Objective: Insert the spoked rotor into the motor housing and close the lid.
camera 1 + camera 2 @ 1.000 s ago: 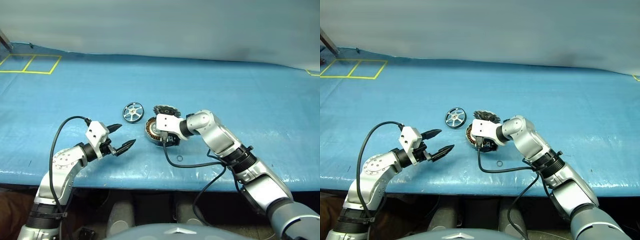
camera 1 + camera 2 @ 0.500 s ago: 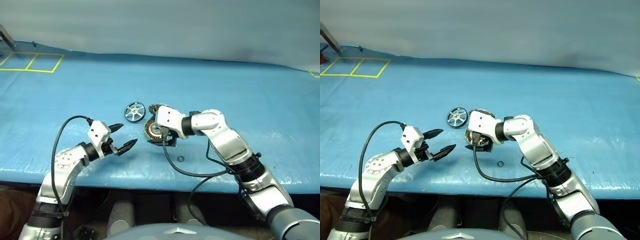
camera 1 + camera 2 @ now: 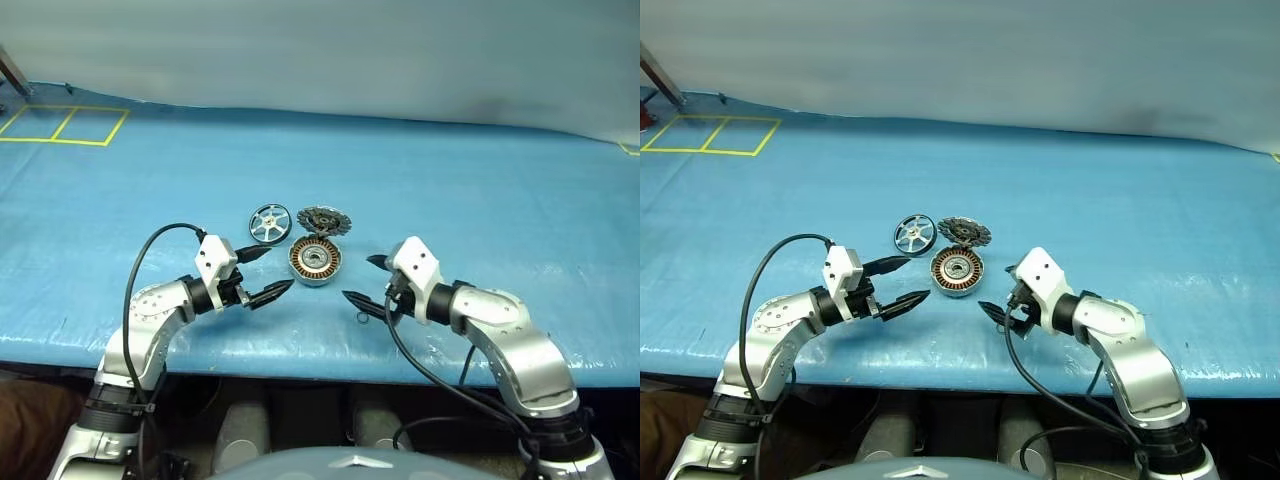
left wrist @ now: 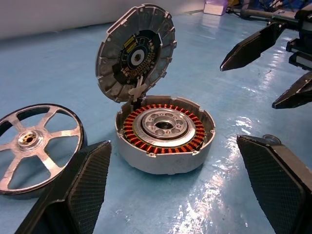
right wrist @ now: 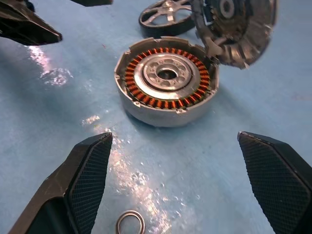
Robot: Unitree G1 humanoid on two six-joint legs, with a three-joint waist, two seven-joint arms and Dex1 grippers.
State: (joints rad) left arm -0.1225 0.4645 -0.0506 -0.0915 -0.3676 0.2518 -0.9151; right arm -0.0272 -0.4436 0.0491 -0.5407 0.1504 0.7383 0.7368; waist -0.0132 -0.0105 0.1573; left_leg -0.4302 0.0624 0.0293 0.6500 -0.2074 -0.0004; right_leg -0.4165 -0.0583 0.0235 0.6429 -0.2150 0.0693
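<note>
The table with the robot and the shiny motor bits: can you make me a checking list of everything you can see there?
Surface: blue table cover, glossy, wrinkled.
Job's things: motor housing open, copper windings showing; lid tilted up at the housing's far edge, finned dark face towards the windings; spoked rotor lying flat beside the housing, not inserted.
Clutter: small metal ring on the cover near the right end effector.
Grippers: left end effector open, empty; right end effector open, empty; both aimed at the housing.
Cables: black cable looping over the left arm, another under the right.
Surroundings: yellow tape squares at the far left; pale wall behind.
</note>
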